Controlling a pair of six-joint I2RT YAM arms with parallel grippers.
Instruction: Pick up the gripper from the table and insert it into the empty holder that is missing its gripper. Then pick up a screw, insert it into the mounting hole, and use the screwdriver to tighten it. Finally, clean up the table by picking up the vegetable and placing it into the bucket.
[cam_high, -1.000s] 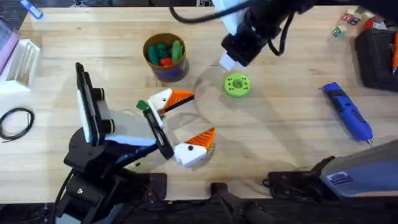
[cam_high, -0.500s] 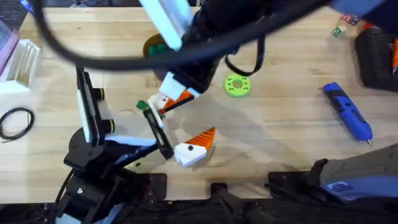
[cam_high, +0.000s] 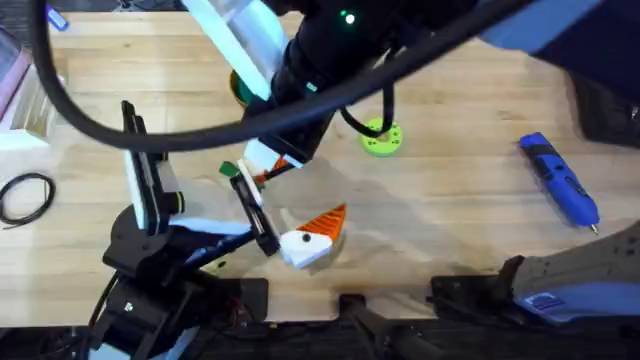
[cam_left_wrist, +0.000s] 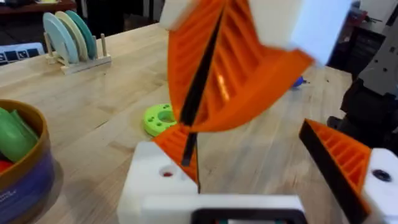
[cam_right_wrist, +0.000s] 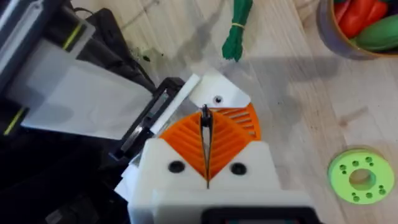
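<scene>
My right gripper (cam_high: 268, 160) has reached across the table, its orange pads shut on a thin dark screw (cam_right_wrist: 205, 112) that pokes out at the tip. That tip sits at the white block with a small hole (cam_right_wrist: 217, 99) of my left gripper's far finger. My left gripper (cam_high: 315, 190) stands open, an orange wedge on each white block. The dark green vegetable (cam_right_wrist: 236, 28) lies on the table just beyond. The bucket (cam_right_wrist: 360, 25) holds toy vegetables. The blue screwdriver (cam_high: 560, 180) lies at the right. No gripper lies loose and no holder stands empty.
A bright green disc with holes (cam_high: 382, 138) lies beside the right arm. A black cable loop (cam_high: 25, 195) and a white rack (cam_high: 35, 100) are at the left edge. A dish rack (cam_left_wrist: 68, 37) stands at the back.
The right arm swung left from beside the green disc and came down onto the left gripper's far finger, now covering most of the bucket. The left arm stayed still.
</scene>
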